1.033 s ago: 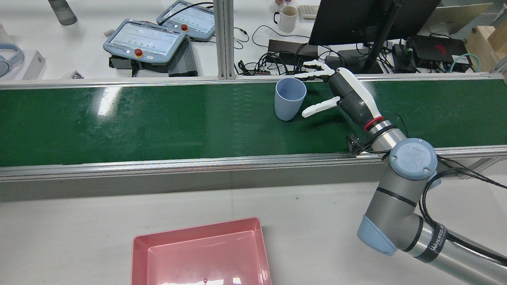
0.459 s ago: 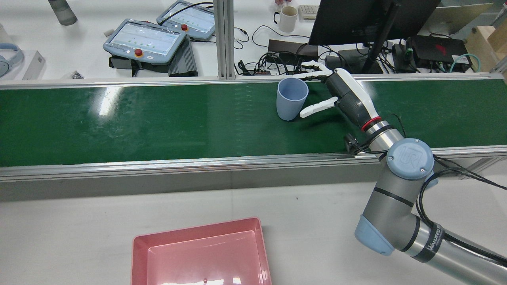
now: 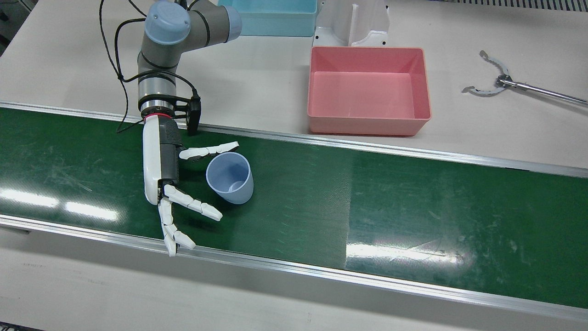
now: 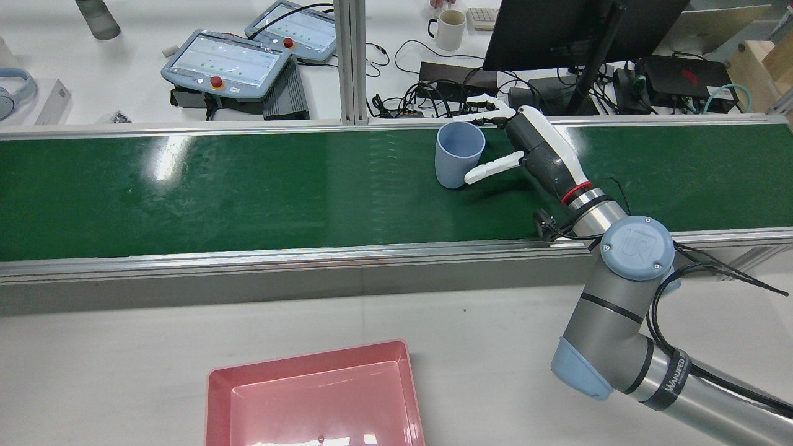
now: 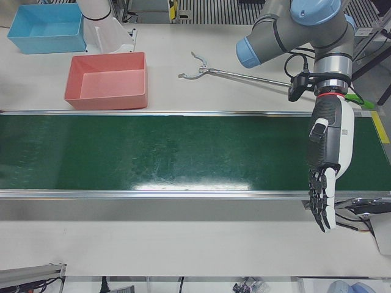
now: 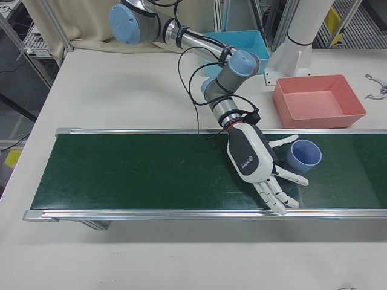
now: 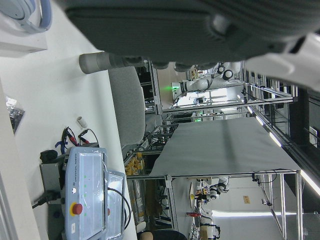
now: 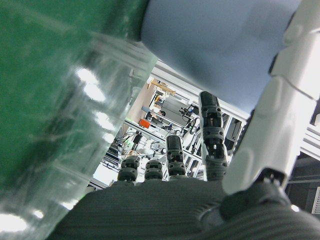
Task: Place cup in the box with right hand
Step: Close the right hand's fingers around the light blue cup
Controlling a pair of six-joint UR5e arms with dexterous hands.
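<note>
Front view: the pale blue plastic cup (image 3: 229, 177) stands upright on the dark green conveyor belt (image 3: 413, 197), mouth up. The right robot hand (image 3: 177, 184) lies beside it on the left of this picture, with its white fingers (image 3: 193, 204) spread apart and nothing held. One finger reaches along the far side of the cup and others pass its near side, so the cup sits between them but I cannot see firm contact. The pink rectangular plastic box (image 3: 370, 89) waits empty on the pale surface (image 3: 257, 82) behind the belt, well apart from the cup.

Rear view: the same cup (image 4: 459, 153) is near the far edge of the belt, and the right robot hand (image 4: 517, 148) brackets it from the right. The pink box (image 4: 316, 396) is in the near foreground.

Right-front view: the cup (image 6: 304, 156) looks smooth, thin-walled and a little tapered, and the belt is glossy with fine scratches.

Left-front view: the left robot hand (image 5: 327, 165) hangs over the belt's right end, fingers straight down and close together, holding nothing.

Right hand view: the cup wall (image 8: 220, 45) fills the top, very close to the palm.

I think the risk is that the smooth, light cup slides or tips over if one finger pushes it before the others close. A tapered wall may also slip down from a weak hold during the carry to the box
</note>
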